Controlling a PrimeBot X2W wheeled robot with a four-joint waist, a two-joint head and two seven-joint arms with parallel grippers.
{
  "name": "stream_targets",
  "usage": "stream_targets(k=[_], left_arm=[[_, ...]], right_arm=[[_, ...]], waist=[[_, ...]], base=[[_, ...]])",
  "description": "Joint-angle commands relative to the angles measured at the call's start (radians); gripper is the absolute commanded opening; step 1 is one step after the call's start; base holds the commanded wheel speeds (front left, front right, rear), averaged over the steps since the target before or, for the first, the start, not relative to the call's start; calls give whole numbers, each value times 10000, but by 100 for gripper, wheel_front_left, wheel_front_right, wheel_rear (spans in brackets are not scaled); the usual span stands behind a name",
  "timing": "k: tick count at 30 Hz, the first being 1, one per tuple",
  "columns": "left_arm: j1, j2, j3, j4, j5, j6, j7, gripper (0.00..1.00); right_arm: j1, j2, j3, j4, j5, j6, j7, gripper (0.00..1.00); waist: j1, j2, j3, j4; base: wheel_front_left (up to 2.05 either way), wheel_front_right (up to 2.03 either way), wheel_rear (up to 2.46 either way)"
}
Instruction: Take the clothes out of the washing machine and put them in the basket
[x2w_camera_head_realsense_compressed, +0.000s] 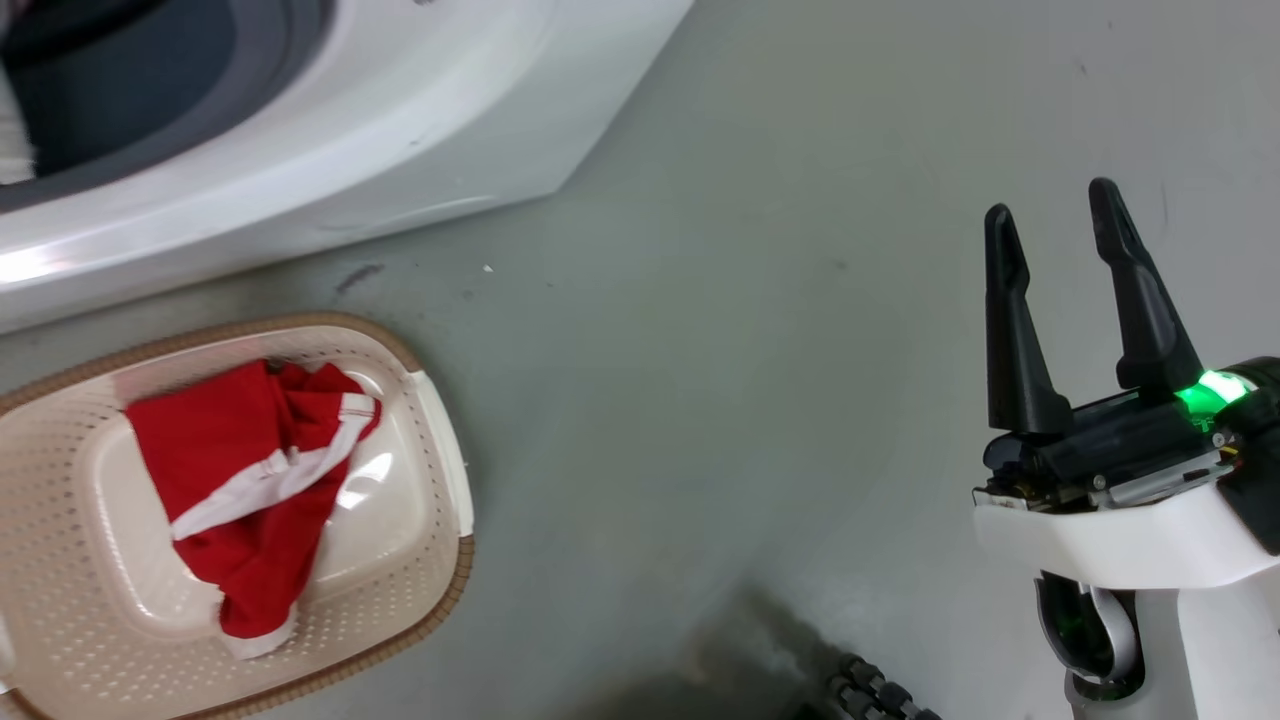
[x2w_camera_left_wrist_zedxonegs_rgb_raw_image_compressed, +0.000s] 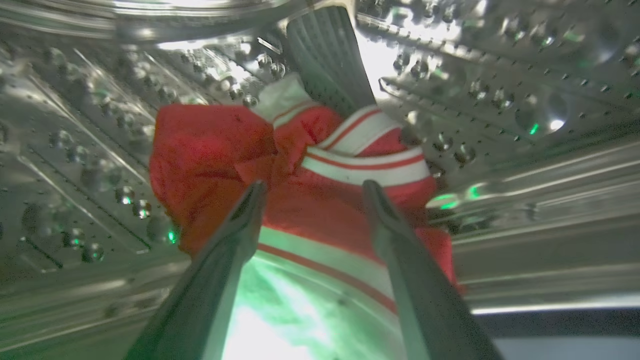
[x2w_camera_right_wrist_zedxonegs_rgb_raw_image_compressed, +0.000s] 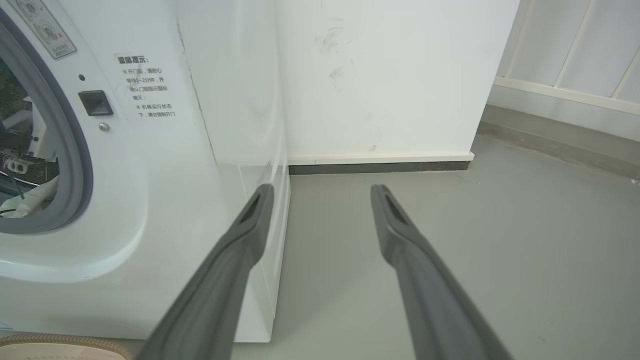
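Observation:
Inside the perforated steel drum (x2w_camera_left_wrist_zedxonegs_rgb_raw_image_compressed: 75, 165) of the washing machine (x2w_camera_head_realsense_compressed: 330, 160), a bunched red garment (x2w_camera_left_wrist_zedxonegs_rgb_raw_image_compressed: 210, 150) with white striped bands lies against the drum wall. My left gripper (x2w_camera_left_wrist_zedxonegs_rgb_raw_image_compressed: 315, 187) is open, its two fingertips just short of the cloth and spread across its middle. In the head view, another red-and-white garment (x2w_camera_head_realsense_compressed: 250, 480) lies in the cream basket (x2w_camera_head_realsense_compressed: 445, 480) on the floor below the machine's front. My right gripper (x2w_camera_head_realsense_compressed: 1055, 215) hangs open and empty over the bare floor at the right, well away from the basket.
The washer's white front (x2w_camera_right_wrist_zedxonegs_rgb_raw_image_compressed: 165, 200) and grey porthole rim (x2w_camera_right_wrist_zedxonegs_rgb_raw_image_compressed: 75, 165) stand left of my right gripper (x2w_camera_right_wrist_zedxonegs_rgb_raw_image_compressed: 322, 187). A white wall (x2w_camera_right_wrist_zedxonegs_rgb_raw_image_compressed: 390, 75) with a dark skirting runs behind. Grey floor (x2w_camera_head_realsense_compressed: 750, 350) spreads between basket and right arm. A wheel of my base (x2w_camera_head_realsense_compressed: 870, 695) shows at the bottom.

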Motion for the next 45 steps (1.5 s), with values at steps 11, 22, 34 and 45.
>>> stream_targets(k=[11, 22, 34, 45], left_arm=[[-2653, 757, -1368, 133, -967, -4, 4168, 100], [-3172, 1206, -2018, 90, -1005, -6, 5262, 100], [-3198, 1277, -2703, 65, -1219, -8, 4819, 0], [-2822, 1218, -3060, 119, -1846, -7, 2348, 0]], right_arm=[[-468, 4, 0, -337, 519, -7, -20, 100], [-592, 3, -100, -454, 860, -7, -20, 100], [-674, 3, -189, -398, 866, -7, -20, 100], [-627, 1, -265, -229, 562, -7, -20, 100]], waist=[[-2, 0, 1427, -723], [-2, 0, 2117, -975], [-2, 0, 2382, -876], [-2, 0, 1523, -567]], base=[[0, 0, 0], [0, 0, 0], [0, 0, 0], [0, 0, 0]])
